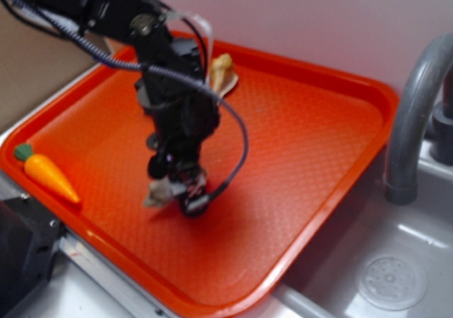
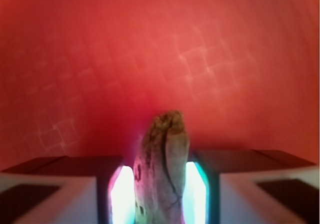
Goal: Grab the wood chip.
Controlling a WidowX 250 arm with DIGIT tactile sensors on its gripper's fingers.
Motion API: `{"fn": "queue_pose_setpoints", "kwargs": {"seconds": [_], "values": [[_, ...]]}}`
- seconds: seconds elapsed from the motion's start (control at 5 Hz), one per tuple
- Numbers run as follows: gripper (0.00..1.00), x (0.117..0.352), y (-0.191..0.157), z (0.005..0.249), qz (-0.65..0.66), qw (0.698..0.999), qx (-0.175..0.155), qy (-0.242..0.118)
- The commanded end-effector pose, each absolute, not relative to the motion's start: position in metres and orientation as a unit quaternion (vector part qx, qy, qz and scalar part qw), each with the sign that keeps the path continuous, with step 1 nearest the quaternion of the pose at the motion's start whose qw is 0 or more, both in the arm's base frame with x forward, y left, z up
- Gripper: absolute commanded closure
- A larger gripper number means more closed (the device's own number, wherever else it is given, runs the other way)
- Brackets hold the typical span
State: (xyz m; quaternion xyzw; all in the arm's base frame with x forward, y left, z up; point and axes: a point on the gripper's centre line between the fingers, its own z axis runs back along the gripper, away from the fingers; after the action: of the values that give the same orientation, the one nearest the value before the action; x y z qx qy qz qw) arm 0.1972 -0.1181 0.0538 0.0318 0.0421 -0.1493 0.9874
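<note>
The wood chip sits between the fingers, which are closed against its flanks low over the orange tray. Its rough, tapering, grey-brown body offers uneven contact, so it could twist or slip free on lifting. Farther off lies the seashell.

Arm angled down, hand clamped on the wood chip
</note>
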Motion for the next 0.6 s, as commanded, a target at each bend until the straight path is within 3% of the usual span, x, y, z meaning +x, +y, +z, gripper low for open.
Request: {"fn": "queue_pose_setpoints", "kwargs": {"seconds": [0.0, 0.2, 0.4], "values": [[1.0, 0.223, -0.096, 0.169, 0.025, 0.999, 0.016, -0.012], [1.0, 0.226, -0.084, 0.22, 0.073, 0.996, 0.003, -0.059], [1.0, 0.227, -0.078, 0.245, 0.097, 0.992, -0.003, -0.078]]}}
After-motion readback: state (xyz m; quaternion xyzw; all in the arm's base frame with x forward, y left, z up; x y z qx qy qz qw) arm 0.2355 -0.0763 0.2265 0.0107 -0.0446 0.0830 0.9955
